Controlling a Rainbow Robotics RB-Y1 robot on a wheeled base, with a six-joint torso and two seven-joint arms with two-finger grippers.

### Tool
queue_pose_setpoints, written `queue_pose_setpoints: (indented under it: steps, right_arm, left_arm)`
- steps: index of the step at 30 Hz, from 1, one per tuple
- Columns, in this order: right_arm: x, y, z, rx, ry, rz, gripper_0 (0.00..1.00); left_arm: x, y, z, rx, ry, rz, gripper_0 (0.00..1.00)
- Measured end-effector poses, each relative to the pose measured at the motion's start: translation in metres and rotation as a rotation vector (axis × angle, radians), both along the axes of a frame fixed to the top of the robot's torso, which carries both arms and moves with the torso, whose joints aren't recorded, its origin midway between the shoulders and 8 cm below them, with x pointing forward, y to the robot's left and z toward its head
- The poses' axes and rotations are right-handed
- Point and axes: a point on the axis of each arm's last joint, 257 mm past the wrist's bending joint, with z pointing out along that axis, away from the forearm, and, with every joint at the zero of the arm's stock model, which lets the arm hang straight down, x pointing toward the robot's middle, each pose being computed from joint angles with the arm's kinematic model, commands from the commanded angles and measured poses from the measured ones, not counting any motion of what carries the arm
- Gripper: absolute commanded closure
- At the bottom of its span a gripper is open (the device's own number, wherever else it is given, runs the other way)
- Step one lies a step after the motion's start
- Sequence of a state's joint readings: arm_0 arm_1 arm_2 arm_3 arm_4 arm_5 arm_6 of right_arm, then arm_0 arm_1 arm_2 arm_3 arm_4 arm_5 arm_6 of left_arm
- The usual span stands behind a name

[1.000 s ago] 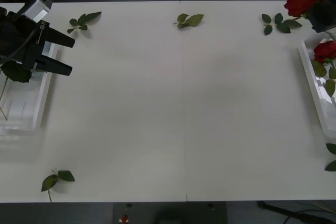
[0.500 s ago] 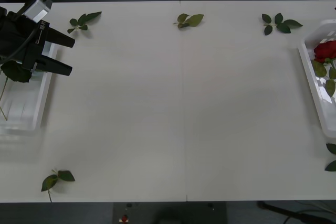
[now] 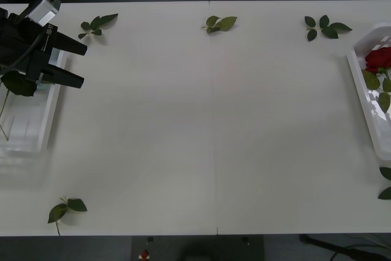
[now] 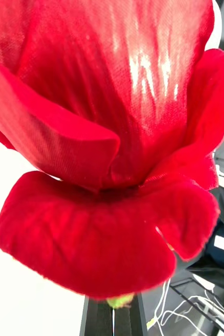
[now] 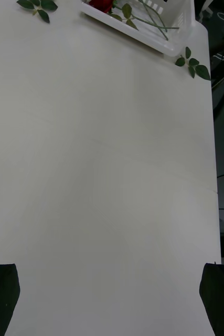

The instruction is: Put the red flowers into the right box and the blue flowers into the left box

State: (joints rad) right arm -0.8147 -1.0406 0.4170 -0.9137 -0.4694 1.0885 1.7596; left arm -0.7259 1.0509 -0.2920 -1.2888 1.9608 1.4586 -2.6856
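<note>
A deep-red fabric rose bloom sits directly above the right gripper's black fingers clenched on its stem, while the shallow white plastic right box at the frame's right edge already holds another rose.

Lab-like room — bare white table, loose cables.

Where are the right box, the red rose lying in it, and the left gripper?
right box (image 3: pixel 361 93): front view, on its white near rim.
red rose (image 3: pixel 379 59): front view, on the bloom.
left gripper (image 3: pixel 84 64): front view, between its open fingertips.
</note>
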Motion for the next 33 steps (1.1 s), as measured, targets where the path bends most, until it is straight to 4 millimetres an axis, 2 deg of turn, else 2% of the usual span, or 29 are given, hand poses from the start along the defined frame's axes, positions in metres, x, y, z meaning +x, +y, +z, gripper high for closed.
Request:
queue_pose_setpoints:
  steps: [6,9,14,15,16,17,18,24,30,33]
  right_arm:
    - [0.0,-0.027,-0.002,-0.019,-0.067,-0.043,1.0]
    - [-0.002,-0.035,-0.009,-0.044,-0.062,-0.048,1.0]
    - [0.003,-0.029,-0.019,-0.034,-0.067,-0.036,0.69]
    - [0.004,-0.028,-0.019,-0.037,-0.068,-0.035,0.59]
    - [0.004,-0.029,-0.018,-0.04,-0.068,-0.036,0.53]
    - [0.004,-0.029,-0.018,-0.041,-0.07,-0.039,0.39]
    - [0.004,-0.029,-0.018,-0.037,-0.077,-0.046,0.33]
    - [0.005,-0.027,-0.02,-0.022,-0.091,-0.058,0.02]
    - [0.011,-0.001,-0.038,0.133,-0.121,-0.06,0.0]
    - [0.017,0.029,-0.048,0.254,-0.125,-0.048,0.0]
  left_arm:
    - [0.0,0.0,0.0,0.0,0.0,0.0,0.0]
    - [0.0,0.0,0.0,0.0,0.0,0.0,0.0]
    - [0.0,0.0,0.0,0.0,0.0,0.0,0.0]
    - [0.0,0.0,0.0,0.0,0.0,0.0,0.0]
    - [0.0,0.0,0.0,0.0,0.0,0.0,0.0]
    - [0.0,0.0,0.0,0.0,0.0,0.0,0.0]
    - [0.0,0.0,0.0,0.0,0.0,0.0,0.0]
    - [0.0,0.0,0.0,0.0,0.0,0.0,0.0]
    - [0.0,0.0,0.0,0.0,0.0,0.0,0.0]
    - [0.0,0.0,0.0,0.0,0.0,0.0,0.0]
